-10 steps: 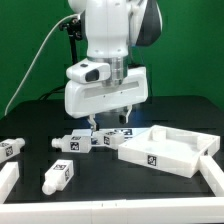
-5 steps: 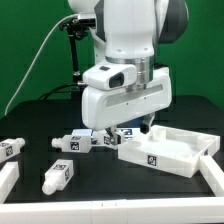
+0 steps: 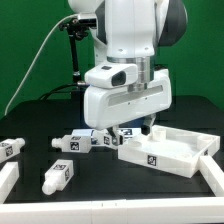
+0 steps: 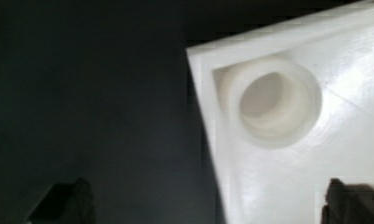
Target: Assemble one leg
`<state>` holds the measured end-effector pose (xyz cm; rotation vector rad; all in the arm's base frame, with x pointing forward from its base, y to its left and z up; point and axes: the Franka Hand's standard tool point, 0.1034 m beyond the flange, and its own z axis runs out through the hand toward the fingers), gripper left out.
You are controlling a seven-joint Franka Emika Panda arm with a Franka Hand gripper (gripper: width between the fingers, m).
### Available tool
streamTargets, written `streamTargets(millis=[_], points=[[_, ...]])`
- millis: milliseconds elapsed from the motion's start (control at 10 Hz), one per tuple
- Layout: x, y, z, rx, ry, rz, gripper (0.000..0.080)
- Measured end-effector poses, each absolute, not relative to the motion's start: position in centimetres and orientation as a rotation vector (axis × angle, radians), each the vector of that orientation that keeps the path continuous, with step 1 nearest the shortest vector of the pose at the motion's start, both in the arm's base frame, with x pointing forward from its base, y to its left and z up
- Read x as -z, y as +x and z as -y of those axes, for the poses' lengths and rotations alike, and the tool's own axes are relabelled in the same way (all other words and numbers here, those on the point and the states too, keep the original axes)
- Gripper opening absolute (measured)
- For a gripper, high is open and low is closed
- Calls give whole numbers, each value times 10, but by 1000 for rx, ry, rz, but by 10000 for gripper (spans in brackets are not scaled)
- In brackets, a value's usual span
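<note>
Between the two dark fingertips (image 4: 68,203) of the pincer (image 4: 210,205) we see nothing but a gap: the jaws stand wide apart and grip nothing. Under it, the wrist view shows a corner of the white tabletop piece (image 4: 299,175) with a round socket (image 4: 273,100) sunk into it. Beside that corner is the black worktop (image 4: 86,100).

From the exterior view we find the pincer (image 3: 128,127) hanging low over the end of the tabletop piece (image 3: 185,143) that points toward the exterior view's left. Whether a fingertip touches the piece we cannot tell.

Just beside that end, two legs (image 3: 98,139) lie in a row on the worktop (image 3: 100,185), each on its side with tag stickers showing. The one closest to the tabletop piece is partly hidden behind the pincer. A third leg (image 3: 58,175) lies well apart from the row, nearer the camera. A fourth leg (image 3: 10,148) sits at the exterior view's left edge.
</note>
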<state>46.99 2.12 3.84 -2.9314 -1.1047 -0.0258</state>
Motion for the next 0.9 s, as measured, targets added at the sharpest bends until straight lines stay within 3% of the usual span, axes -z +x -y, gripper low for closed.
streamTargets(millis=[300, 600, 700, 800, 900], points=[[-13, 490, -56, 179, -2900, 1174, 649], [-5, 495, -54, 195, -2877, 1235, 649], [-5, 495, -54, 194, -2876, 1235, 520], [-5, 495, -54, 193, -2877, 1235, 520], [-5, 494, -54, 193, -2876, 1235, 385]])
